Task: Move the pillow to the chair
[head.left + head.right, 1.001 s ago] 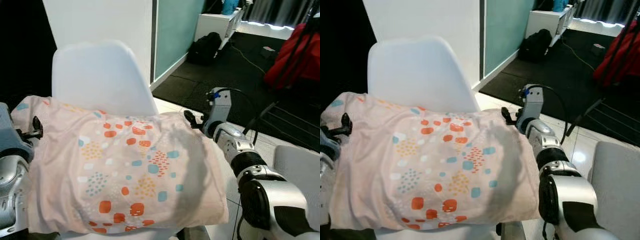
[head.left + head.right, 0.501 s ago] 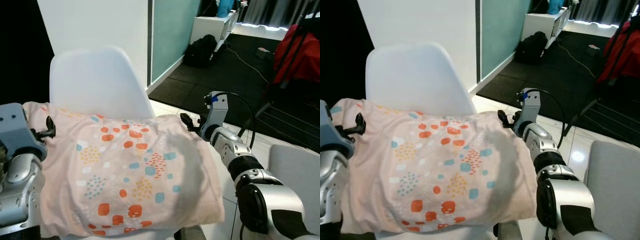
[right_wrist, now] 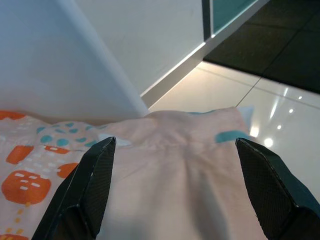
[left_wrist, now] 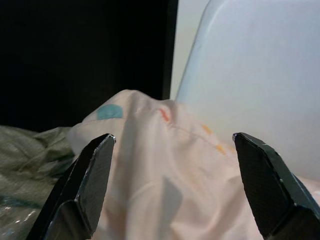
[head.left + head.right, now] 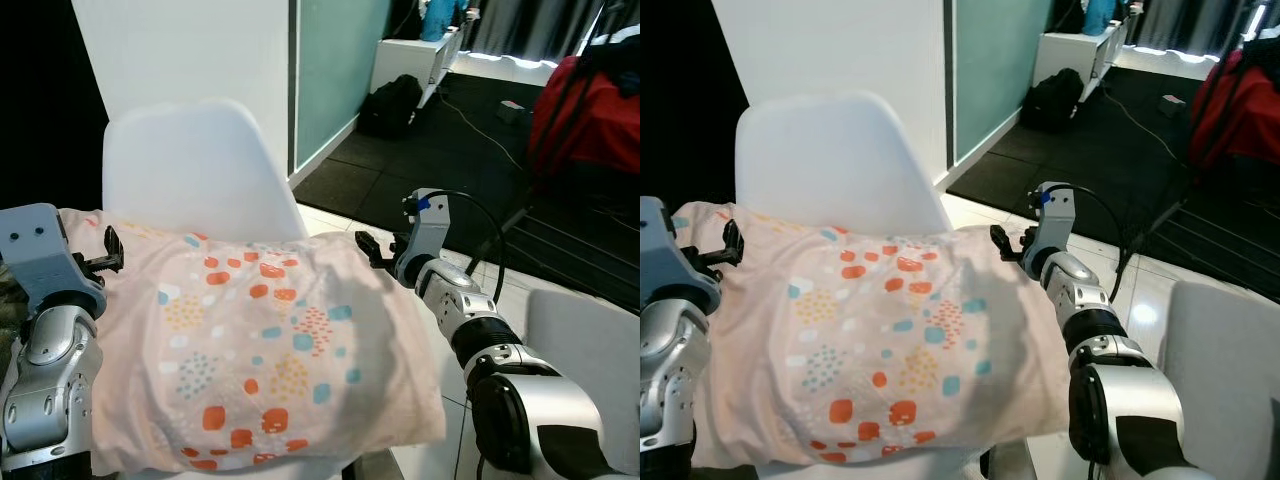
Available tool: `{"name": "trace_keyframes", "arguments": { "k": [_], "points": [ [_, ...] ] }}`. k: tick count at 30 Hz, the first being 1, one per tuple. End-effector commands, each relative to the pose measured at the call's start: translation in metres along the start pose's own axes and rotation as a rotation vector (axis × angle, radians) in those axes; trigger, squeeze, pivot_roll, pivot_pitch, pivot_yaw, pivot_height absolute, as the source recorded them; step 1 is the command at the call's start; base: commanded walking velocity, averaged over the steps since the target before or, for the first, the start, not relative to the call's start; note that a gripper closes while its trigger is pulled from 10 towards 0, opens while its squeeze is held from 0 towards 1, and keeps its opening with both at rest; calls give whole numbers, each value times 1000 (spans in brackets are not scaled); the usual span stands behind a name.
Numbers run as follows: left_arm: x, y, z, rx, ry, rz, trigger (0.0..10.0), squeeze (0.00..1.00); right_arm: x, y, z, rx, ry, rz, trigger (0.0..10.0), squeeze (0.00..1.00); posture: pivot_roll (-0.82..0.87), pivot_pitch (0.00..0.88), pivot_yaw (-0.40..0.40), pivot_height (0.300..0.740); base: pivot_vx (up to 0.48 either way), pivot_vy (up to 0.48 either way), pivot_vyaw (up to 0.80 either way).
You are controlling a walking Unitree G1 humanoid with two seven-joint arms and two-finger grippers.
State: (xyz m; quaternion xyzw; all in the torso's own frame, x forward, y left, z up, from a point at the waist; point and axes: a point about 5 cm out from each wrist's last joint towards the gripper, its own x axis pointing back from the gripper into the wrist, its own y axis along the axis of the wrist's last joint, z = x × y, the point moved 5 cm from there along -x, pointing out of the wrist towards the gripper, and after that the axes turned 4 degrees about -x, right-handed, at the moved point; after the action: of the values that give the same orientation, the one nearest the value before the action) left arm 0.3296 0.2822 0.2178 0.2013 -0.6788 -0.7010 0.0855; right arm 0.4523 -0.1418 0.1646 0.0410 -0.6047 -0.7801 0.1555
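the pillow (image 5: 260, 355) lay across the seat of the white chair (image 5: 195, 165), its far edge against the backrest and its ends hanging past the seat on both sides. it was pink with orange, blue and yellow patches. its long axis ran side to side across the robot's front, one short end toward each arm.

the left gripper (image 4: 172, 185) sat at the pillow's left end, fingers spread wide with the corner of the cloth between them and not pinched. the right gripper (image 3: 175, 187) was at the right end in the same way, fingers apart over the seam, holding nothing. both looked released.

the pillow looked light and very soft, so it would likely sag and fold wherever it was not supported. the cloth cover would probably slide a little over the filling. the two short ends seemed the best places to hold it, taking a good bite of stuffing and not just the seam, and lifting both together to keep it level.

the task looked nearly done, since the pillow rested on the chair.
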Motion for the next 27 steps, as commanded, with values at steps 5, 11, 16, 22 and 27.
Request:
{"name": "trace_keyframes", "arguments": {
  "k": [5,11,16,22,27],
  "points": [
    [5,-19,3,-22,14,43,10000,0,4,-11,-7,-2,-18,24,10000,0,-61,81,-56,608,0,0,0],
    [7,-30,4,-38,14,84,10000,0,6,-17,-12,-4,-33,39,10000,0,-61,83,-56,638,-80,0,0],
    [8,-29,3,-30,11,72,10000,0,6,-17,-12,-4,-35,40,10000,0,-61,83,-56,648,-384,0,0],
    [7,-31,4,-25,16,76,10000,0,6,-18,-13,-6,-37,42,10000,0,-62,83,-55,668,0,0,0],
    [8,-36,5,-27,18,86,10000,0,8,-22,-15,-6,-43,53,10000,0,-62,83,-54,683,0,0,0]
  ]
}}
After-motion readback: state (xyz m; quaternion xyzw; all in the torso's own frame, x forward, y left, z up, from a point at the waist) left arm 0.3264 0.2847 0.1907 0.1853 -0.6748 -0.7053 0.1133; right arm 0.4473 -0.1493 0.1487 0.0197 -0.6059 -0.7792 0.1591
